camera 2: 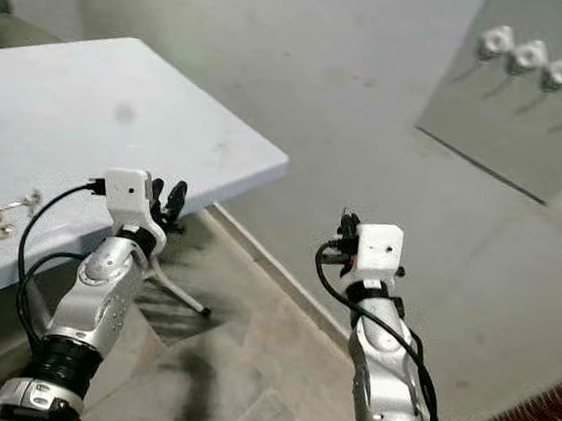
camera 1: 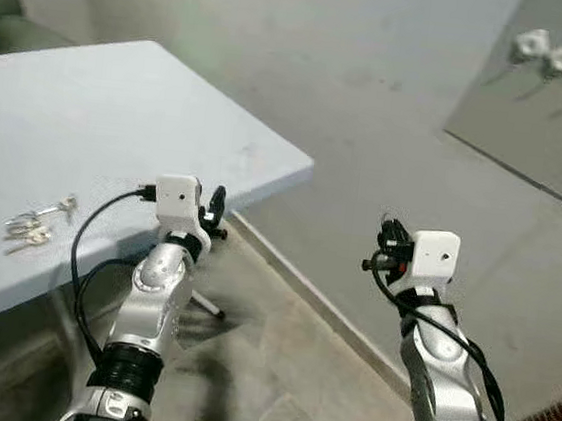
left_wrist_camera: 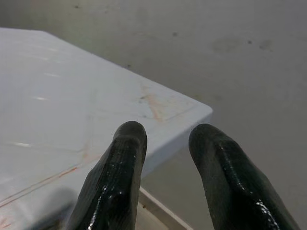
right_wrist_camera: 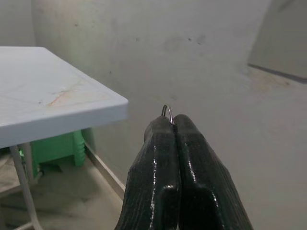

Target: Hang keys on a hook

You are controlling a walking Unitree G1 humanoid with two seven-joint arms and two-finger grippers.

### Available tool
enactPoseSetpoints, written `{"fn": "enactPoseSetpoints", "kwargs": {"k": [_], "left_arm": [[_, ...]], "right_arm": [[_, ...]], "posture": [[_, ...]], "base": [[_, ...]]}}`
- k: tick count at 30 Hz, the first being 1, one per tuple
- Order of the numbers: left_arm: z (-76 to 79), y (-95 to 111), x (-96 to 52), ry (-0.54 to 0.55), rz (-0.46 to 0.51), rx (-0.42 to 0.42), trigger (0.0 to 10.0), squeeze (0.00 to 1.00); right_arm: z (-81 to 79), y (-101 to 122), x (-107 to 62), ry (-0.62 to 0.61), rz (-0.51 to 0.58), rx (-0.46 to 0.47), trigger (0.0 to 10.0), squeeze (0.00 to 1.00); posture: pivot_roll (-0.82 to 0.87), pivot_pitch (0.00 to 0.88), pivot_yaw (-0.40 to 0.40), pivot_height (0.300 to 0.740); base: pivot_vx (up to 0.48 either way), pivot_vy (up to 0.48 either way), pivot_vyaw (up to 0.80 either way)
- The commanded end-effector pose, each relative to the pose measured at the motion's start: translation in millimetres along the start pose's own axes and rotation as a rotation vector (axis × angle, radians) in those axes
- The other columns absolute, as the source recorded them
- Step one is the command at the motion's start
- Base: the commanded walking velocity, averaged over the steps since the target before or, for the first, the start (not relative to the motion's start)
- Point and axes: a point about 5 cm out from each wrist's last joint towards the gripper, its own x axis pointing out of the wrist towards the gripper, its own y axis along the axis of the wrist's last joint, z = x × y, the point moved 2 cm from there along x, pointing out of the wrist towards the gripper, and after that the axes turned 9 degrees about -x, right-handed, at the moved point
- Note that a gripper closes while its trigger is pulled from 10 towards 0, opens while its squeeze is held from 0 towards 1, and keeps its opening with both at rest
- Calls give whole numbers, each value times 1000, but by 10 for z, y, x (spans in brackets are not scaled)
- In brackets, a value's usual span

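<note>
One grey plastered wall [camera 1: 374, 90] runs behind the scene and meets a mottled tiled floor [camera 1: 263, 380] along a pale skirting line.

One white table [camera 1: 89, 120], large and flat-topped, stands on the robot's left, its near corner pointing toward the wall; a thin metal leg [camera 2: 177, 290] shows below that corner, and a green stool [right_wrist_camera: 53, 146] sits in the shade beneath the top.

One grey panel [camera 1: 543, 107] is mounted on the wall up at the right, carrying a row of white round hooks [camera 2: 531, 58] along its upper edge.

Two silver arms, both raised in front of the body, well apart from each other.
- Left gripper [left_wrist_camera: 165, 139]: held just beside the table's near corner, at about the height of the tabletop; its two black fingers [left_wrist_camera: 120, 163] stand apart with a clear gap between them and nothing in it.
- Right gripper [right_wrist_camera: 172, 120]: held out over the floor, pointed toward the wall, well below the panel; its fingers are pressed together, and a thin wire key ring [right_wrist_camera: 167, 111] pokes out from between the tips. What hangs from the ring cannot be made out.

One bunch of keys [camera 1: 38, 222], small and silvery, lies on the table near its front edge, to the left of the left arm and apart from it.
</note>
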Motion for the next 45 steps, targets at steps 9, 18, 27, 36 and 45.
{"fn": "enactPoseSetpoints", "kwargs": {"k": [9, 18, 27, 36, 45], "left_arm": [[46, 8, 2, -7, 4, -37, 10000, 0], [44, -16, -24, -15, -4, -24, 10000, 0], [52, -39, -44, -2, -10, -39, 10000, 0], [22, -74, -96, 14, -32, -51, 10000, 0], [10, -67, -108, 25, -34, -63, 10000, 0]], "right_arm": [[35, 19, -8, -1, 0, -19, 10000, 0], [53, -3, -50, -10, -11, -15, 10000, 0], [39, -23, -83, -5, -21, -16, 10000, 0], [106, -65, -64, -84, -87, 40, 10000, 0], [172, -44, -72, -104, -94, 60, 10000, 0]], "posture": [[104, 0, -80, 740], [101, 0, -83, 740], [104, 0, -90, 740], [114, 0, -100, 740], [107, 0, -102, 740]], "base": [[0, 0, -681], [0, 0, -683], [0, 0, -682], [0, 0, -301], [0, 0, 0]]}}
